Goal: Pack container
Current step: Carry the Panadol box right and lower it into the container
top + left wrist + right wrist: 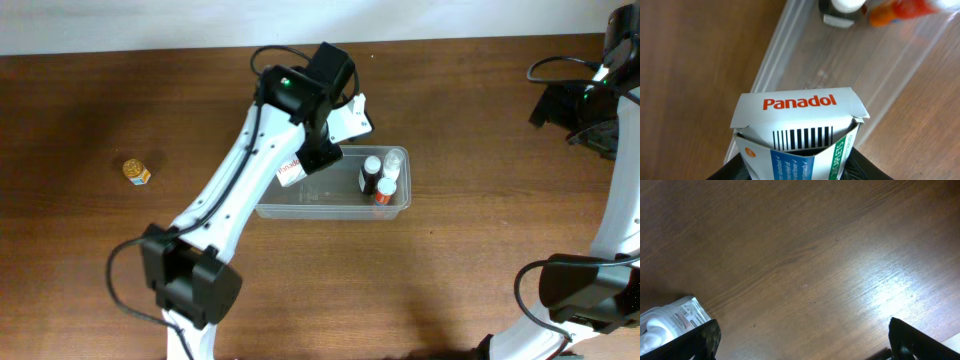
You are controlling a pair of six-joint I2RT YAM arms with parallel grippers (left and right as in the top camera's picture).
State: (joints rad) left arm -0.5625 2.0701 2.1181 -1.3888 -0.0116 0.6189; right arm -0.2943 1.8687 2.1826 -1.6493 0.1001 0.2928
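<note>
The left claw (797, 172) is clamped on the upper end of a Panadol box (800, 107), jaws no wider than the carton, holding it over the near end of the clear container (772, 60); it probably needs only lowering and release. Farther ahead, at the container's other end, a dark bottle (371, 176), a white-capped bottle (394, 163) and an orange bottle (383, 196) stand packed. Well to the left, a small gold object (137, 172) lies unpacked, and the right claw (800, 342), spread wide and empty, hangs beside a white bottle (670, 322) also outside.
</note>
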